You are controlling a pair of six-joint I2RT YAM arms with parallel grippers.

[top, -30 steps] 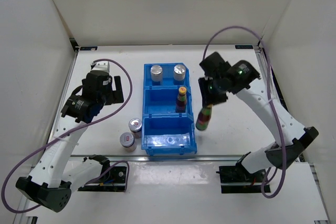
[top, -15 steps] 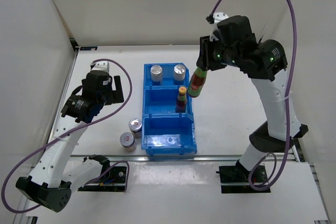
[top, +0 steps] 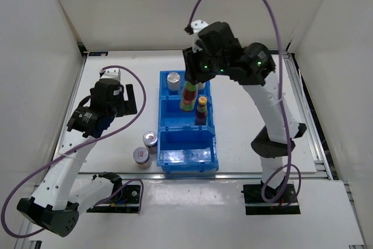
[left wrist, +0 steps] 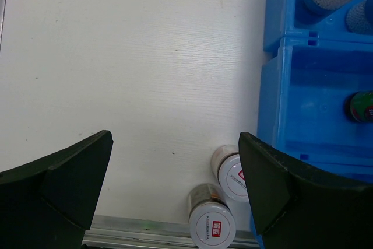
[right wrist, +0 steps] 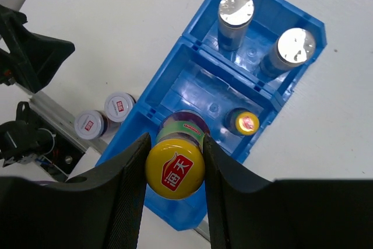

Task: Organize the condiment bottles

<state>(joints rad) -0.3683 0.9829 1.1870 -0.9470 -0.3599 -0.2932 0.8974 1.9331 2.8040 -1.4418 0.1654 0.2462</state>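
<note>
Left to right: my left gripper point(left wrist: 175, 144) is hanging spread wide and empty over bare table point(left wrist: 134, 56), well left of the blue bin point(top: 161, 122). Just beside the bin's near-left corner, two silver-lidded cans point(top: 150, 139) point(top: 141, 155) are standing on the table, touching or nearly so, waiting to be sorted. In the bin's far compartment, two more silver-lidded cans point(right wrist: 235, 10) point(right wrist: 297, 45) are standing side by side. Over the middle compartment, my right gripper point(top: 192, 81) is clamping a yellow-capped bottle point(right wrist: 175, 170) by the neck, the bottle hanging upright above the left half of that bay. Its twin point(top: 201, 109) is standing in the right half of the same bay. The near compartment is holding nothing.

I am reading this as the placing step for the second slim bottle. The next move is calling for a straight descent beside the twin without knocking it, then a release once the base is resting on the bin floor.
</note>
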